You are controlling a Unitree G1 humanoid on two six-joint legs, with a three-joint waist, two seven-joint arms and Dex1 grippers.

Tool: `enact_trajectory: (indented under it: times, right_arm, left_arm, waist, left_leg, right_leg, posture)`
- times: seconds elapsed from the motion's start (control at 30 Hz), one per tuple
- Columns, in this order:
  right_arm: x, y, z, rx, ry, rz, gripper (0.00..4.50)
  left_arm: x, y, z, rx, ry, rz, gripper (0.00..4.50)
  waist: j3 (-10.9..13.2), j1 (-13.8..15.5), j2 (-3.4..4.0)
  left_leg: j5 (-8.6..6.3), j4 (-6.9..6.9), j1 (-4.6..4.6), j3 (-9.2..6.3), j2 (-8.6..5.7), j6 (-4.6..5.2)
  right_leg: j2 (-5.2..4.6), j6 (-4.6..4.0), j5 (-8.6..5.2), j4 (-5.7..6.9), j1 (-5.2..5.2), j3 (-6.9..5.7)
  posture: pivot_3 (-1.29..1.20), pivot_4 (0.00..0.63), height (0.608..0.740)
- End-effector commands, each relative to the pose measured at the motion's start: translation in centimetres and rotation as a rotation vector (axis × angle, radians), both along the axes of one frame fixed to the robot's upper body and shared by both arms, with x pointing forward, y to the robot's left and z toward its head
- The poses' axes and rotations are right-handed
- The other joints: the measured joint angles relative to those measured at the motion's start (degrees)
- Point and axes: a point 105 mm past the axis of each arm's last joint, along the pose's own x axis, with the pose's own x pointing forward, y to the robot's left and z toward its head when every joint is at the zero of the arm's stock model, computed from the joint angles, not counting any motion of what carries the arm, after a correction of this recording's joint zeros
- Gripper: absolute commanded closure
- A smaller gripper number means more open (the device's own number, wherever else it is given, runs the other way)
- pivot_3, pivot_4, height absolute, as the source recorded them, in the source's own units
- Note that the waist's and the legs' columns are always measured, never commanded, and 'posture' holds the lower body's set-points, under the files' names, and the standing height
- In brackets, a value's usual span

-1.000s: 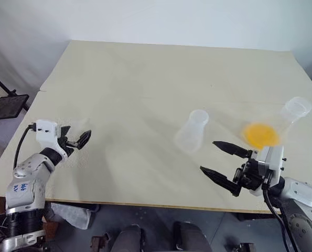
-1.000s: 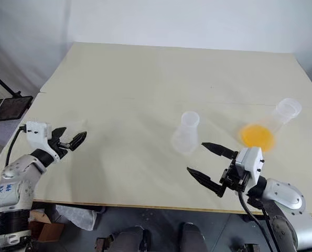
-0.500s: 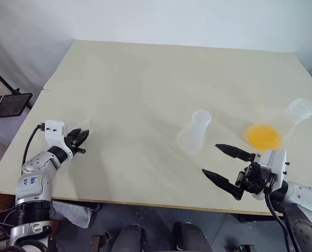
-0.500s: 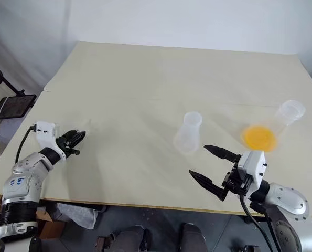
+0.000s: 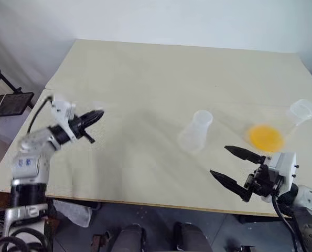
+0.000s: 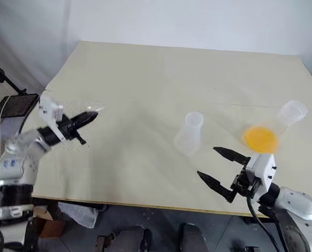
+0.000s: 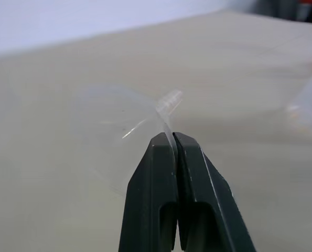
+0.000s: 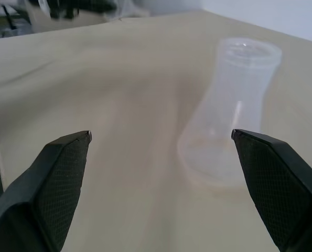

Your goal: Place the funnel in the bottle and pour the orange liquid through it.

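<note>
The table (image 5: pixel 145 73) is the biggest thing before me, a pale cream top running from my near edge back to the wall.

On its right side stands the big flask (image 5: pixel 279 128), clear and wide-based, its open mouth leaning toward the right edge. The orange liquid (image 5: pixel 264 137) lies in its base as a bright round pool.

Near the middle of the table, to the left of the big flask and apart from it, stands the bottle (image 5: pixel 195 132), clear and upright, with a slim neck widening into a rounded base. In my right wrist view the bottle (image 8: pixel 230 113) sits ahead of me, between my two right fingertips but beyond them.

My right gripper (image 5: pixel 230 166) hangs over the near edge of the table, in front of the bottle and the big flask, with its jaws wide apart and nothing in them.

My left gripper (image 5: pixel 97 114) is over the left side of the table, well apart from the bottle, its jaws pressed together on the funnel (image 7: pixel 121 126). They pinch the thin clear wall, and the short stem points away past the fingertips.
</note>
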Motion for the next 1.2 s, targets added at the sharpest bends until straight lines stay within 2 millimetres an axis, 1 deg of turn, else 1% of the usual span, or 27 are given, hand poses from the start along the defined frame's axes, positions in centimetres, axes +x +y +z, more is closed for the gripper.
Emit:
enact_trajectory:
  times: [0.03,0.07,0.1,0.17,0.2,0.23,0.27,0.33,0.47,0.53,0.67,0.87,1.0,1.2]
  right_arm:
    - [-0.8,-0.5,0.7,-0.01,-0.05,-0.053,0.0]
    - [-1.3,-0.8,0.3,-0.025,-0.04,-0.073,0.0]
    - [-1.5,-1.1,0.1,-0.037,-0.032,-0.085,0.0]
    - [-2.2,-1.9,0.0,-0.046,-0.033,-0.132,0.0]
    - [-2.4,-2.2,0.0,-0.049,-0.034,-0.153,0.0]
    - [-2.6,-2.4,-0.1,-0.048,-0.035,-0.17,0.0]
    - [-2.7,-2.5,-0.1,-0.048,-0.035,-0.178,0.0]
    - [-3.0,-2.6,-0.3,-0.041,-0.033,-0.201,0.0]
    - [-3.4,-2.7,-0.4,-0.014,-0.046,-0.257,0.0]
    - [-3.5,-2.7,-0.5,-0.004,-0.052,-0.276,0.0]
    - [-3.8,-2.5,-0.6,0.011,-0.059,-0.297,0.0]
    - [-4.1,-2.3,-0.8,0.024,-0.064,-0.313,0.0]
    - [-4.0,-2.2,-0.8,0.034,-0.072,-0.318,0.0]
    - [-3.8,-2.0,-0.9,0.044,-0.081,-0.318,0.0]
  left_arm:
    - [-0.9,-4.0,2.5,0.14,-0.1,-0.266,4.45]
    - [-1.0,-5.7,3.5,0.188,-0.13,-0.365,4.45]
    - [-1.1,-6.8,4.2,0.224,-0.149,-0.43,4.45]
    - [-0.9,-10.0,5.9,0.34,-0.225,-0.59,4.45]
    - [-0.8,-11.3,6.6,0.385,-0.261,-0.648,4.45]
    - [-0.6,-12.3,6.9,0.414,-0.272,-0.682,4.45]
    - [-0.4,-12.6,7.1,0.425,-0.274,-0.698,4.45]
    - [0.0,-14.0,7.3,0.473,-0.295,-0.74,4.45]
    - [0.3,-16.6,6.6,0.615,-0.356,-0.806,4.45]
    - [0.5,-17.4,6.1,0.688,-0.384,-0.815,4.45]
    - [0.7,-18.8,6.3,0.722,-0.418,-0.813,4.45]
    - [0.7,-20.0,6.3,0.768,-0.465,-0.814,4.45]
    - [0.9,-20.7,6.1,0.833,-0.513,-0.793,4.45]
    - [0.8,-21.8,6.0,0.839,-0.524,-0.8,4.45]
  waist:
    - [0.0,0.02,0.0]
    - [0.01,0.1,-0.01]
    - [0.02,0.44,-0.03]
    - [0.03,0.91,-0.05]
    - [0.04,0.98,-0.07]
    - [0.04,1.13,-0.07]
    - [0.04,1.18,-0.08]
    - [0.04,0.49,-0.06]
    - [0.07,-0.19,-0.11]
    - [0.09,-0.07,-0.14]
    - [0.1,0.05,-0.15]
    - [0.11,0.1,-0.17]
    - [0.11,0.09,-0.17]
    - [0.11,0.09,-0.18]
  left_leg:
    - [0.01,0.0,-0.01,0.02,-0.03,0.01]
    - [0.01,0.0,-0.01,0.02,-0.02,0.01]
    - [0.02,0.01,-0.03,0.02,-0.04,0.03]
    - [0.04,0.07,-0.1,0.06,-0.08,0.07]
    - [0.08,0.09,-0.12,0.11,-0.15,0.13]
    - [0.09,0.09,-0.13,0.18,-0.16,0.16]
    - [0.11,0.09,-0.13,0.31,-0.18,0.2]
    - [0.1,0.03,-0.05,0.66,-0.2,0.27]
    - [0.11,-0.05,0.0,0.76,-0.08,0.29]
    - [0.11,-0.04,-0.01,0.82,-0.05,0.3]
    - [0.11,-0.02,-0.06,0.81,-0.09,0.33]
    - [0.1,-0.02,-0.09,0.75,-0.12,0.38]
    - [0.1,-0.01,-0.1,0.72,-0.13,0.4]
    - [0.1,-0.01,-0.1,0.72,-0.14,0.41]
  right_leg:
    - [0.03,0.0,0.0,0.01,0.0,-0.02]
    - [0.08,0.01,0.0,0.0,-0.01,-0.04]
    - [0.15,0.01,0.0,0.03,-0.01,-0.07]
    - [0.33,0.07,0.03,-0.03,-0.02,-0.24]
    - [0.33,0.13,0.06,-0.02,-0.02,-0.36]
    - [0.34,0.21,0.11,-0.1,-0.03,-0.39]
    - [0.31,0.22,0.11,-0.12,-0.03,-0.38]
    - [0.24,0.28,0.14,-0.26,-0.03,-0.32]
    - [0.28,0.29,0.13,-0.24,-0.09,-0.33]
    - [0.29,0.28,0.13,-0.19,-0.16,-0.29]
    - [0.23,0.29,0.13,-0.2,-0.19,-0.28]
    - [0.17,0.29,0.14,-0.2,-0.19,-0.32]
    - [0.16,0.29,0.14,-0.18,-0.2,-0.35]
    - [0.16,0.29,0.14,-0.16,-0.2,-0.36]
  posture:
    - [0.0,0.15,0.74]
    - [0.0,0.15,0.74]
    - [0.0,0.15,0.74]
    - [0.0,0.15,0.74]
    - [0.0,0.15,0.74]
    - [0.0,0.15,0.74]
    - [0.0,0.15,0.74]
    - [0.0,0.15,0.74]
    - [0.0,0.15,0.74]
    - [0.0,0.15,0.74]
    - [0.0,0.15,0.74]
    - [0.0,0.15,0.74]
    - [0.0,0.15,0.74]
    - [0.0,0.15,0.74]
